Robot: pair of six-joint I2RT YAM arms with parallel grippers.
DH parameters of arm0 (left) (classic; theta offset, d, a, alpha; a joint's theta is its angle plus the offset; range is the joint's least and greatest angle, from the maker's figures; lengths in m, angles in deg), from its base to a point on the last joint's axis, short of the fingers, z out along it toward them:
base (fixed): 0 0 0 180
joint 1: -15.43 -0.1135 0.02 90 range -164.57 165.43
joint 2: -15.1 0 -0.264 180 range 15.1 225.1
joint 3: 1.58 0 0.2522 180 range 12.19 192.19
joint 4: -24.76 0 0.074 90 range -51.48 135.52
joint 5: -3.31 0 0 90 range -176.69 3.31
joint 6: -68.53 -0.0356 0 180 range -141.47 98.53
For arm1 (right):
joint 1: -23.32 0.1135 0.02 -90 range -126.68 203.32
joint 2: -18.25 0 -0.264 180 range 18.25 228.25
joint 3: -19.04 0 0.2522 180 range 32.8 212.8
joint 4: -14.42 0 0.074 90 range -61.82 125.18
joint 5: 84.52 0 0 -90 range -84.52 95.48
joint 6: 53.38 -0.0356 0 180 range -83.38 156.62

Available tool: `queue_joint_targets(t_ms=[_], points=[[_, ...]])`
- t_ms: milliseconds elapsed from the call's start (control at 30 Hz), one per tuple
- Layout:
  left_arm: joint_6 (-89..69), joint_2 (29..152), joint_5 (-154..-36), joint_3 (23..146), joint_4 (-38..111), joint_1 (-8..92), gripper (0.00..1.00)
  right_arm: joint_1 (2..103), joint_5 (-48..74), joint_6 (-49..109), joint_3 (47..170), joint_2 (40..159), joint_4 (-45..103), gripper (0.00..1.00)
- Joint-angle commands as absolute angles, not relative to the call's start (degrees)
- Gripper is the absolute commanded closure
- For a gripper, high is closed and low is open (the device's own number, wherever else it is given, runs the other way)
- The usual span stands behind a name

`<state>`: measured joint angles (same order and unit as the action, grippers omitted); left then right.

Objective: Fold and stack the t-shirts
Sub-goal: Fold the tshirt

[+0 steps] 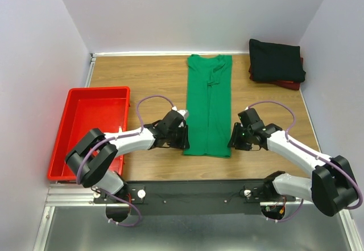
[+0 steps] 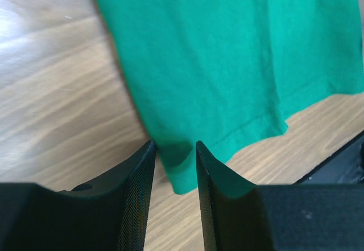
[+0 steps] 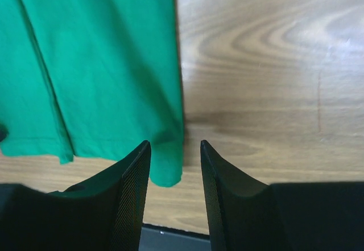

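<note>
The green t-shirt lies flat in the middle of the table, folded lengthwise into a narrow strip, collar at the far end. The black t-shirt sits folded at the far right on top of the dark red t-shirt. My left gripper is open at the strip's near left corner; that corner of the green t-shirt lies between the jaws. My right gripper is open at the near right corner, which also lies between its jaws on the green t-shirt.
A red plastic tray stands at the left of the wooden table. White walls close in the back and sides. A black rail runs along the near edge by the arm bases.
</note>
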<state>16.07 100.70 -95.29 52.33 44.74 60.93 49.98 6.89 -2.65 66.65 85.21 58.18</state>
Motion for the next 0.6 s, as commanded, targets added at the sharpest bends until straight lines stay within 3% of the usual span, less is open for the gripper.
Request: queue_joint_targets(t_ms=[0,100,233,433,533,567], points=[[15.97,102.19,-96.45,51.82,44.23,62.45,0.57,50.83,9.87,-5.04,64.8,83.65,59.56,0.53],[16.32,103.33,-96.1,51.74,44.41,62.72,0.59,51.36,10.57,-5.83,64.27,83.03,59.29,0.53],[16.76,104.04,-96.01,52.26,44.76,62.8,0.67,51.71,11.01,-6.8,63.04,83.12,58.6,0.53],[16.59,103.6,-95.13,52.35,45.72,62.89,0.87,52.24,11.98,-8.38,61.37,83.73,57.19,0.55],[16.67,103.25,-95.31,52.35,46.08,62.98,1.0,52.33,12.25,-8.99,60.66,83.65,57.01,0.65],[16.67,103.08,-95.31,52.26,46.25,62.89,1.0,52.33,12.16,-9.0,60.4,83.38,57.09,0.67]])
